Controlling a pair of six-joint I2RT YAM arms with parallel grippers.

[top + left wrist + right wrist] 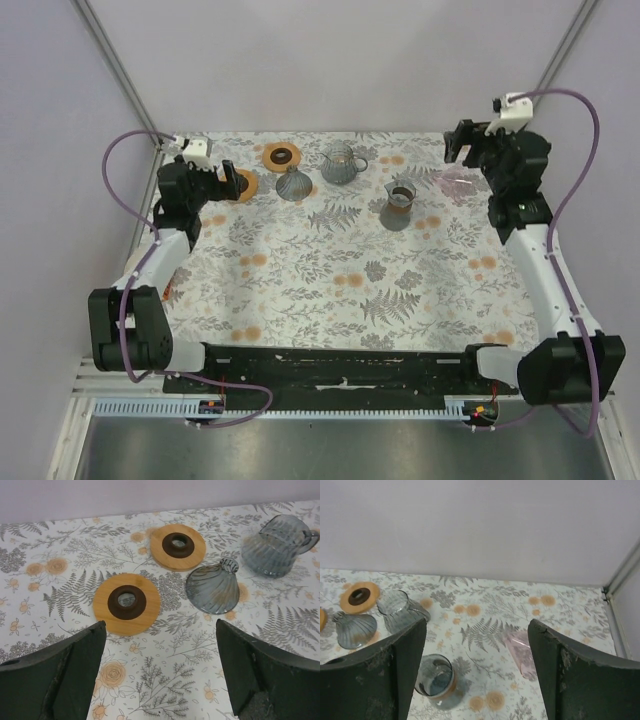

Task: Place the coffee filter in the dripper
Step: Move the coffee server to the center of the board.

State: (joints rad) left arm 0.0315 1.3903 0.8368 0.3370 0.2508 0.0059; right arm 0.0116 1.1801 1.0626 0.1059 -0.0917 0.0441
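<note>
Two YAM arms are standing bolted at the near edge of a fern-print tablecloth (330,290), and neither is holding anything. Mid-table, a glass carafe with a brown collar (400,205) is standing upright, and the dripper, a grey ribbed cone (293,185), is resting on the cloth. Further out on the left, the left gripper (160,625) is hovering with its fingers spread wide and empty. They are framing an orange ring with a dark centre hole lying flat. It is the nearer of two matching rings. At the far right, the right gripper (477,624) is hanging just as wide and empty above the coffee filter (520,652), a pale, pinkish-looking sheet lying flat, well apart from the dripper. Beyond, the second ring (177,545) and a clear glass jug (275,547) are sitting near the back wall. The step in hand appears to be the pickup. The right fingers would need to close lightly over the paper's edge, since so thin a sheet is likely to slide or crease rather than lift.
</note>
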